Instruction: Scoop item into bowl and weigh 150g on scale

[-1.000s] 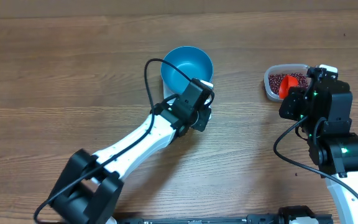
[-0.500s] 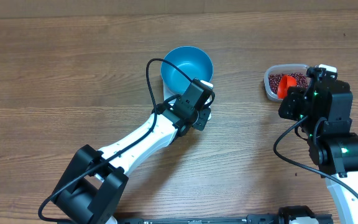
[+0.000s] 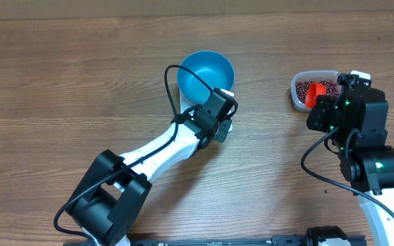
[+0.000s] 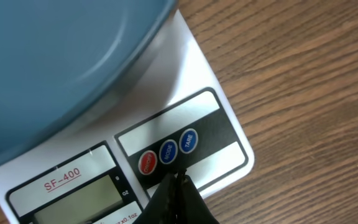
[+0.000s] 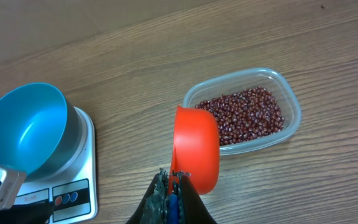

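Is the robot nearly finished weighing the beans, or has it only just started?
Only just started. Done: the blue bowl sits on the scale. In hand: the shut left gripper points at the scale's buttons, and the right gripper holds the orange scoop by the tub of beans. Left: the bowl is empty, so all the scooping and weighing.

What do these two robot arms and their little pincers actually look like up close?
Each arm mixes white tube-like links with chunky black joint housings. The left arm has a black cable looping off its wrist; the right arm carries a similar black cable and small green lights on its housings. The left gripper and right gripper both end in slim, dark, tapering fingers.
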Action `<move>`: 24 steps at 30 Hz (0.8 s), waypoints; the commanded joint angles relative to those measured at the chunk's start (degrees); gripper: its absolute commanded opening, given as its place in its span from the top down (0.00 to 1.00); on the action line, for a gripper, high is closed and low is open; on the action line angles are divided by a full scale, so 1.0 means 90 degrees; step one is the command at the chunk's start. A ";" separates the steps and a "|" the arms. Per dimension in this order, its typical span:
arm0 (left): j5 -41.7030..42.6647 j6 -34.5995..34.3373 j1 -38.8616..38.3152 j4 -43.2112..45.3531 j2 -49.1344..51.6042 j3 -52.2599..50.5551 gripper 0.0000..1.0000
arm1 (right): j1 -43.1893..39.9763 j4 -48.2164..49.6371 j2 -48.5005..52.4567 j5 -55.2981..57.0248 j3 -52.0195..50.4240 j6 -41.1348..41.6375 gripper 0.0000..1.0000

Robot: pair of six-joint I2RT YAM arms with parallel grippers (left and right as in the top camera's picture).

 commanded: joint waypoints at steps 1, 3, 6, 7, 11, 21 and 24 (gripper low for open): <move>-0.0219 -0.0100 -0.0012 0.0027 0.0022 -0.0022 0.96 | -0.0027 -0.0007 -0.0041 -0.0012 0.0240 0.0039 0.96; -0.0243 -0.0097 -0.0012 0.0051 0.0046 -0.0022 0.96 | -0.0027 -0.0027 -0.0041 -0.0010 0.0240 0.0039 0.96; -0.0338 -0.0160 -0.0012 0.0104 0.0138 -0.0022 0.96 | -0.0027 -0.0046 -0.0041 -0.0007 0.0240 -0.0010 0.96; -0.0393 -0.0221 -0.0012 0.0107 0.0158 -0.0022 0.96 | -0.0027 -0.0073 -0.0041 -0.0007 0.0240 -0.0010 0.96; -0.0423 -0.0265 -0.0012 0.0141 0.0231 -0.0022 0.96 | -0.0027 -0.0153 -0.0041 -0.0010 0.0240 -0.0007 0.96; -0.0578 -0.0503 -0.0012 0.0216 0.0410 -0.0022 0.96 | -0.0027 -0.0180 -0.0041 -0.0010 0.0240 -0.0007 0.96; -0.0576 -0.0505 -0.0012 0.0219 0.0430 -0.0022 0.96 | -0.0027 -0.0177 -0.0041 -0.0010 0.0240 -0.0010 0.96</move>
